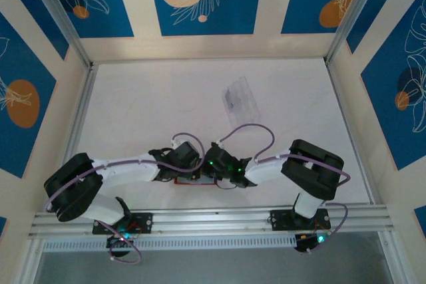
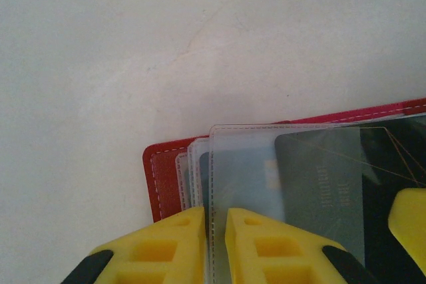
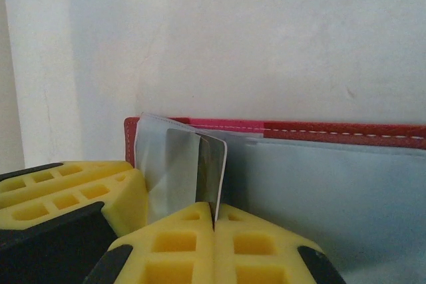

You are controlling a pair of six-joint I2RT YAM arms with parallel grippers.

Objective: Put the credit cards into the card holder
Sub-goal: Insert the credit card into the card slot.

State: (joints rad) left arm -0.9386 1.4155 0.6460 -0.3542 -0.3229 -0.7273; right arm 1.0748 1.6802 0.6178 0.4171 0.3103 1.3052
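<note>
looking from above, both arms fold in and meet low over the red wallet [image 1: 186,181] at the near edge of the table [image 1: 153,104]; a clear tray [image 1: 241,98] lies well apart. up close, the left gripper [image 2: 214,231] pinches the wallet's clear sleeve [image 2: 243,164], jaws almost closed. the right gripper [image 3: 214,214] is closed on a card [image 3: 212,164] standing at the wallet.

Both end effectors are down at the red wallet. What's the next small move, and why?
Probably nudge the right end effector forward so its thin grey rectangular card slides into the red stitched folding wallet. The card is pinched upright at the wallet's edge, not yet seated, while the left end effector pinches a clear plastic sleeve.
</note>
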